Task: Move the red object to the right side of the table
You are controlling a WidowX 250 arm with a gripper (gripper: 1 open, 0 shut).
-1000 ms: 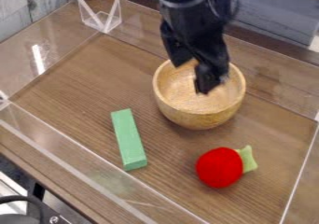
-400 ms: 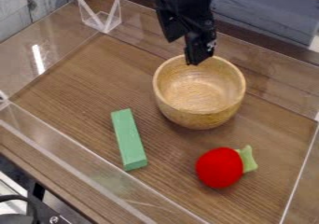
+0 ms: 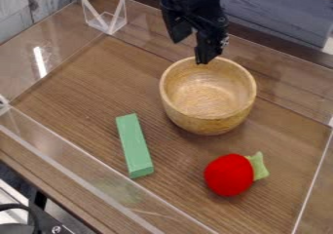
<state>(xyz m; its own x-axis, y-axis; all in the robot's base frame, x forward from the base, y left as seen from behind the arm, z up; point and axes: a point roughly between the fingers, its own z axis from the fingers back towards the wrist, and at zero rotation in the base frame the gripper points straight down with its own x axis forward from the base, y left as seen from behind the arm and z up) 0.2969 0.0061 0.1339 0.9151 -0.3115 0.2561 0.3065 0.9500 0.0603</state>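
1. Shifted back off the bowl [image 3: 208, 97] since the earlier frame: arm and hand [image 3: 194, 43]; red ball [image 3: 229, 175] unmoved.
2. Red ball: near part of bench [image 3: 65, 101], right of picture, leaf tab [image 3: 259, 164] beside it. Round, so an off-centre pinch could roll it.
3. Green block [image 3: 134, 145]: well left of ball; a wide sweep might clip it.
4. Bowl: between ball and hand; a low approach could knock its rim.
5. Hand: far side, fingers spread, nothing held.
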